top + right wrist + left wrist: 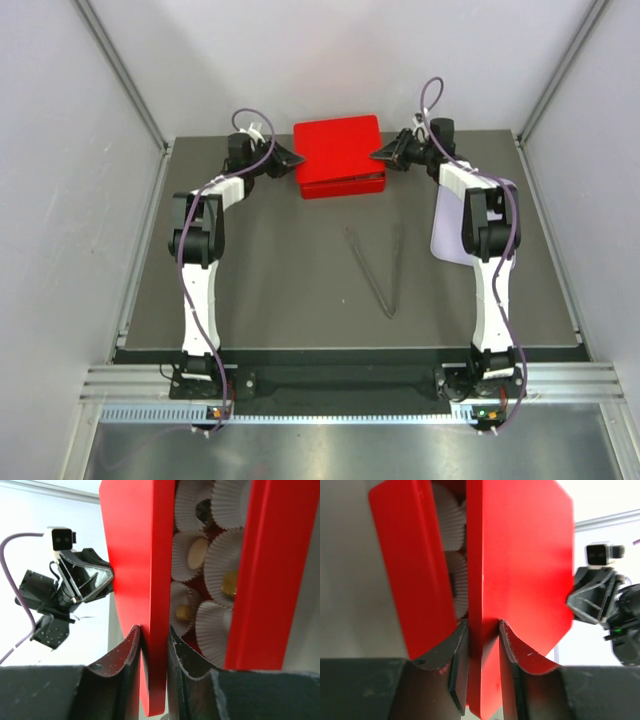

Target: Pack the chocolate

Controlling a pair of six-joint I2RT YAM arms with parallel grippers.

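A red box lid is held over the red box base at the back middle of the table. My left gripper is opening at the lid's left edge and my right gripper is shut on its right edge. In the left wrist view my gripper opens around the lid's rim beside the base. In the right wrist view my gripper pinches the lid. Between lid and base wall, white paper cups hold chocolates: a tan one, a dark one and a yellow-tan one.
Metal tongs lie in a V on the dark mat in the middle. A pale sheet lies under the right arm. White walls and metal rails enclose the table on the left, the right and the back.
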